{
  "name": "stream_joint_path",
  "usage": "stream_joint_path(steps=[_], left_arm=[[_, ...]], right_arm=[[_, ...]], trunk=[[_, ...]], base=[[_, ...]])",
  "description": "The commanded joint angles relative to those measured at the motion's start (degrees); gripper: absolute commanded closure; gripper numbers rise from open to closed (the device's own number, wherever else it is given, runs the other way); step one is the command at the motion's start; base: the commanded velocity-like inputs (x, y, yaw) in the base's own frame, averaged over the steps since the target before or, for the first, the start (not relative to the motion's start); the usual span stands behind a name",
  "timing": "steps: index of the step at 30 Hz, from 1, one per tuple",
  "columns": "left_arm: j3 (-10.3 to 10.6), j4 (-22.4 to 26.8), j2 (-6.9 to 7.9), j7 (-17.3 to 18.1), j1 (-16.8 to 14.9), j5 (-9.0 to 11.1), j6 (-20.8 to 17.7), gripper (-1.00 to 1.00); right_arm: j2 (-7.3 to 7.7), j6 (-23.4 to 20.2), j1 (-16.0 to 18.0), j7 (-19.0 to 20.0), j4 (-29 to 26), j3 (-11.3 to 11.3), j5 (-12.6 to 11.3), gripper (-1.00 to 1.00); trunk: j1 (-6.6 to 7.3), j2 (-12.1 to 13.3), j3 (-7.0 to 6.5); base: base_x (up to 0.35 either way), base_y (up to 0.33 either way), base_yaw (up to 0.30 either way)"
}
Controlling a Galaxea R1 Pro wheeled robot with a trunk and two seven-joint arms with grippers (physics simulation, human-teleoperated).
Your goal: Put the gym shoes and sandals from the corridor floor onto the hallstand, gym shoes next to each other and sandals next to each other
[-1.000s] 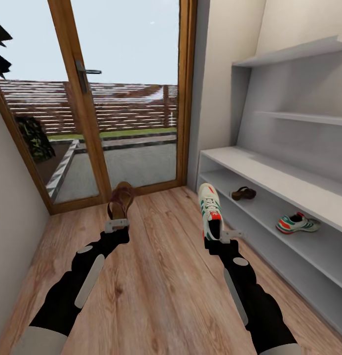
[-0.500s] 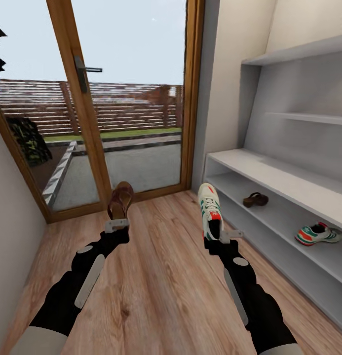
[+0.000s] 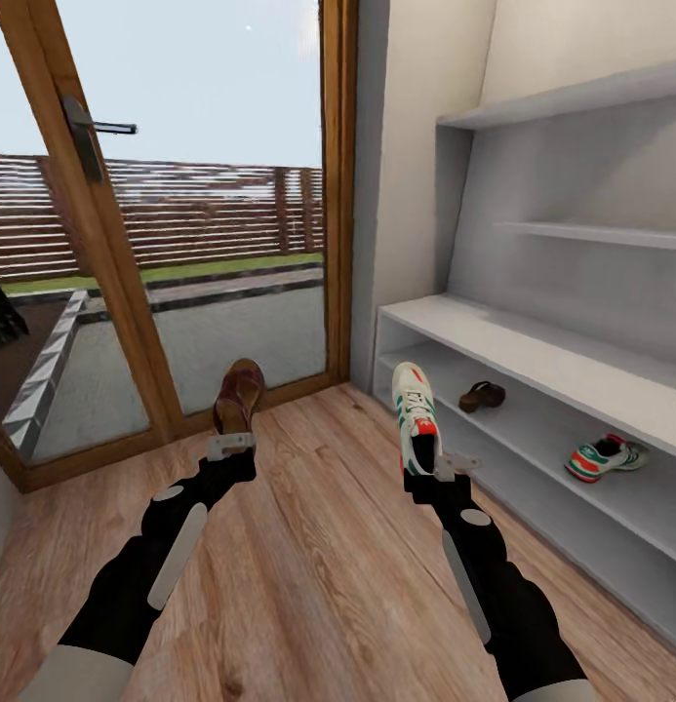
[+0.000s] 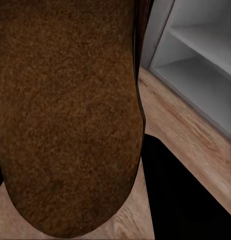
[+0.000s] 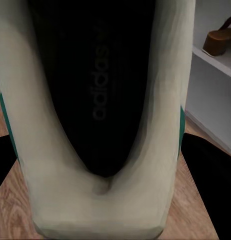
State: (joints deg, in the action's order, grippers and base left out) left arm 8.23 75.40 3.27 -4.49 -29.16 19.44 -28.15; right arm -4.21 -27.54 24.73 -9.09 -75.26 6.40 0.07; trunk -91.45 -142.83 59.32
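Shoes are split between rack and arms: one sandal (image 3: 482, 396) and one gym shoe (image 3: 605, 456) sit well apart on the hallstand's (image 3: 533, 353) lower shelf. The left end effector (image 3: 230, 446) is closed on the second sandal (image 3: 238, 396), the right end effector (image 3: 441, 467) on the second gym shoe (image 3: 415, 416), both above the corridor floor (image 3: 318, 565).

Head camera overlooks both arms; wrist cameras sit tight against held shoes.

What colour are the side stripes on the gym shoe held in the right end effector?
Green, on a white upper; the gym shoe shows this best in the head view.
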Motion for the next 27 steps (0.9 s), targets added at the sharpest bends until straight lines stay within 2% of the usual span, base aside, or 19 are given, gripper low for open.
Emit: stream_joint_path(steps=[1,7,27], left_arm=[[0.12,0.10,0.07,-0.34,-0.02,0.37,-0.26,1.00],[0.12,0.10,0.07,-0.34,-0.02,0.41,-0.27,1.00],[0.12,0.10,0.07,-0.34,-0.02,0.40,-0.25,1.00]], right_arm=[[-0.01,-0.35,0.05,-0.31,-0.06,0.10,0.03,1.00],[-0.01,-0.36,0.05,-0.31,-0.06,0.10,0.08,1.00],[-0.01,-0.34,0.05,-0.31,-0.06,0.10,0.11,1.00]], trunk=[[-0.02,-0.02,0.06],[-0.02,-0.02,0.06],[-0.02,-0.02,0.06]], base=[[0.284,0.218,-0.300],[0.284,0.218,-0.254],[0.284,0.218,-0.023]])
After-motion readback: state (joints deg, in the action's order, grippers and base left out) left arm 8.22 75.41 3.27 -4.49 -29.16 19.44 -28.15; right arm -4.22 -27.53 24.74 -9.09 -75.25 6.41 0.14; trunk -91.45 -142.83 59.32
